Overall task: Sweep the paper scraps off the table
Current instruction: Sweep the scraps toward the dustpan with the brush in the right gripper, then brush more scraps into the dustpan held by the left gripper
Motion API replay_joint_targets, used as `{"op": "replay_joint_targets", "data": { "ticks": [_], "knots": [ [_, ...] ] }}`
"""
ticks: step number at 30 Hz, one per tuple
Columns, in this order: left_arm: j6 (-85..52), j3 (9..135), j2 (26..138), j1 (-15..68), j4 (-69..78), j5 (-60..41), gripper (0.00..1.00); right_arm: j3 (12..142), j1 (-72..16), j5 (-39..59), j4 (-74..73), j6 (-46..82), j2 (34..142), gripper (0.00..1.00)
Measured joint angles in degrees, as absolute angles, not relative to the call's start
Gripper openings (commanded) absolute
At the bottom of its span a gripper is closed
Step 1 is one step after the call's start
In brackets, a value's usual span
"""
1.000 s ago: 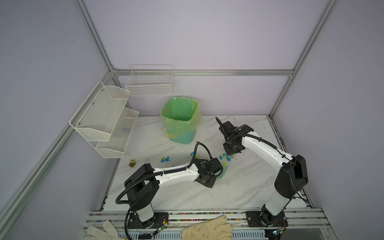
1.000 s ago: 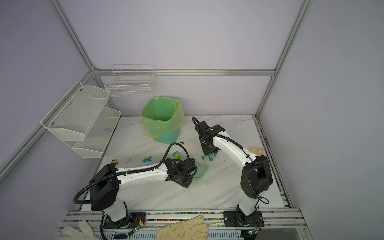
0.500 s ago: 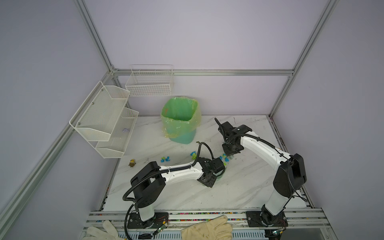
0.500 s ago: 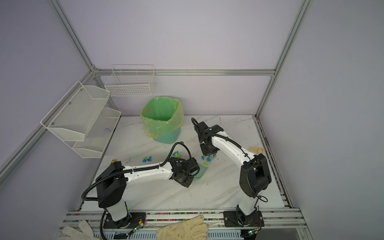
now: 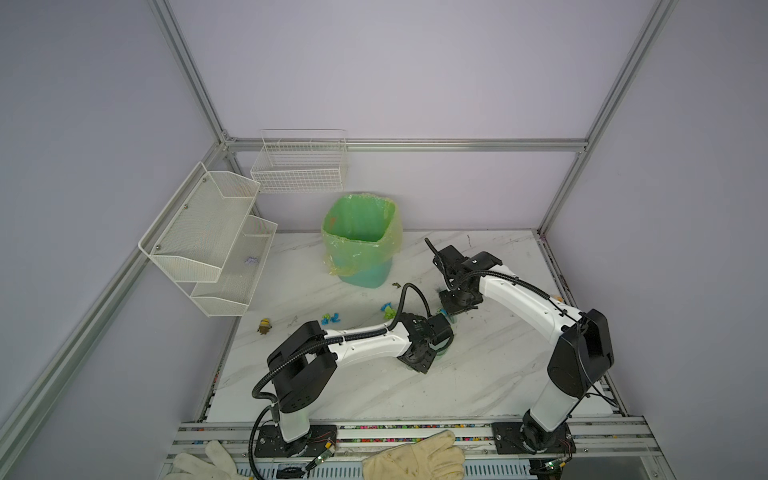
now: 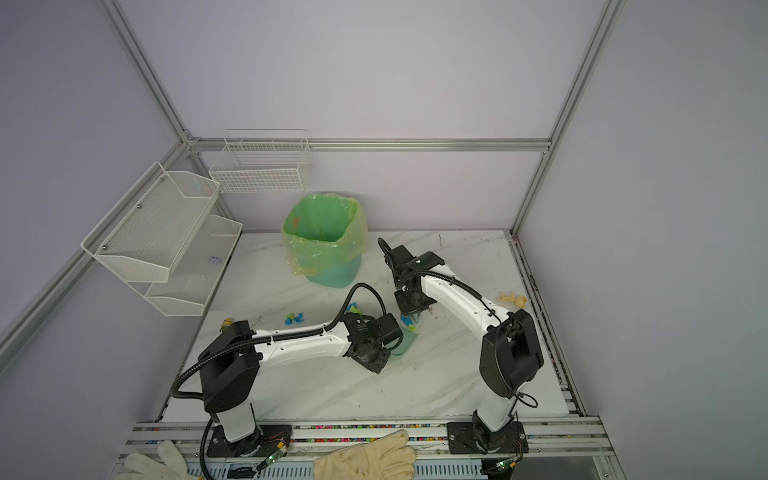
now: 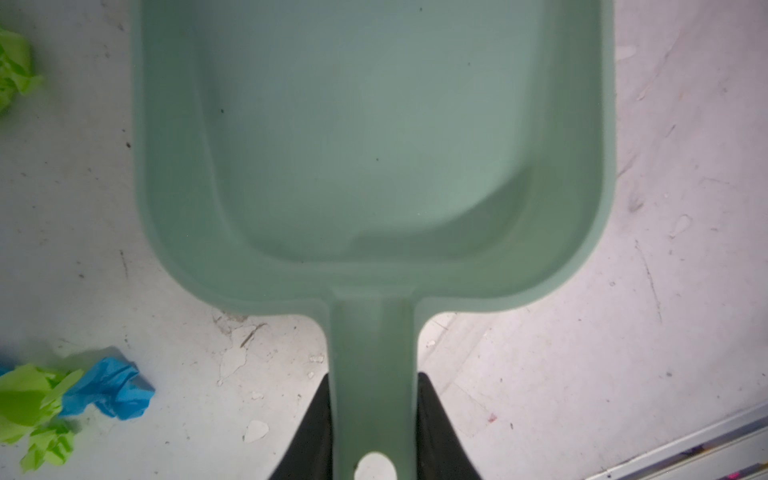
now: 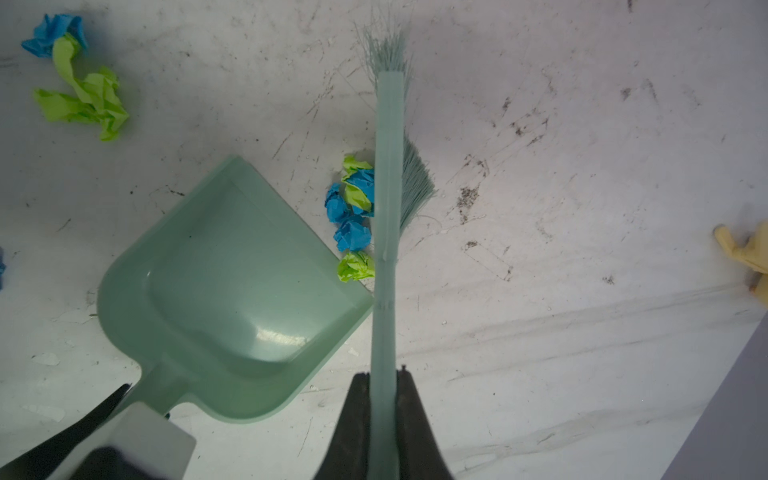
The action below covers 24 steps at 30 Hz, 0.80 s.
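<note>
My left gripper (image 7: pixel 374 378) is shut on the handle of a pale green dustpan (image 7: pixel 374 145), whose pan lies flat on the white marble table (image 5: pixel 478 374). My right gripper (image 8: pixel 384 376) is shut on the handle of a matching green brush (image 8: pixel 384 291), its bristles (image 8: pixel 413 183) on the tabletop. A cluster of blue and lime-green paper scraps (image 8: pixel 353 208) sits between the brush and the dustpan's (image 8: pixel 232 282) open lip. More paper scraps (image 5: pixel 330 319) (image 5: pixel 388 309) lie left of the left gripper (image 5: pixel 440 328). The right gripper (image 6: pixel 411 309) hangs just behind the dustpan (image 6: pixel 405 345).
A green-lined bin (image 5: pixel 361 241) stands at the back middle. White wire racks (image 5: pixel 208 232) hang on the left wall. A small yellow toy (image 5: pixel 264 326) sits by the left edge, a beige item (image 6: pixel 513 298) near the right rail. Work gloves (image 5: pixel 415 459) lie on the front rail.
The left arm has held the dustpan almost still, near the scraps by the brush. The right gripper has drawn the brush slightly nearer the dustpan.
</note>
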<state>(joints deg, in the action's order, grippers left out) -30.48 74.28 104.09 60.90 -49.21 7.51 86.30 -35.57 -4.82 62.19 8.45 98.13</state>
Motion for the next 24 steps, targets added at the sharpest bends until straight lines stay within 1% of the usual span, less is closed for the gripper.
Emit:
{"op": "replay_joint_targets", "data": {
  "ticks": [13, 24],
  "knots": [
    [-28.67, 74.37, 104.62, 59.86, -48.93, 8.14, 0.00, 77.58, -36.45, 3.31, 61.91, 7.18, 90.28, 0.00],
    [-27.57, 74.37, 104.62, 58.89, -48.88, 7.92, 0.00, 75.92, -36.69, 11.38, 61.45, 6.72, 82.65, 0.00]
  ]
}}
